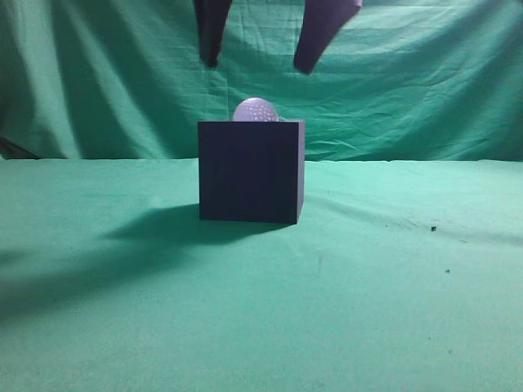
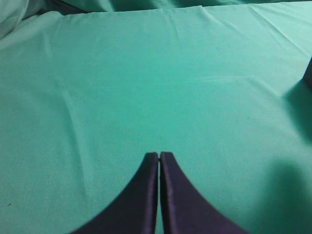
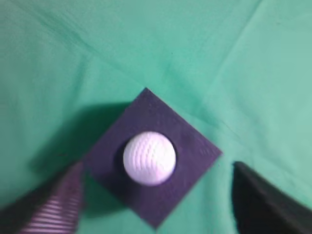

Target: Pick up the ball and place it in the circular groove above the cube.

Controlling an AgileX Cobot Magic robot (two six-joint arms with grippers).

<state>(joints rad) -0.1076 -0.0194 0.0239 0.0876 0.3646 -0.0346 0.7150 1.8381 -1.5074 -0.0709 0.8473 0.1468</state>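
Note:
The white dimpled ball [image 1: 256, 110] sits in the round groove on top of the dark cube [image 1: 250, 171], which stands on the green cloth. In the right wrist view the ball [image 3: 149, 158] rests in the middle of the cube's top face [image 3: 195, 151]. My right gripper [image 1: 257, 61] hangs open and empty above the cube, its two dark fingers apart on either side; in its own view [image 3: 156, 200] the fingers flank the cube and touch nothing. My left gripper [image 2: 159, 156] is shut and empty over bare cloth, away from the cube.
Green cloth [image 1: 368, 286] covers the table and hangs as a backdrop. A dark edge [image 2: 308, 73] shows at the right border of the left wrist view. The cube casts a shadow to the left [image 1: 155, 233].

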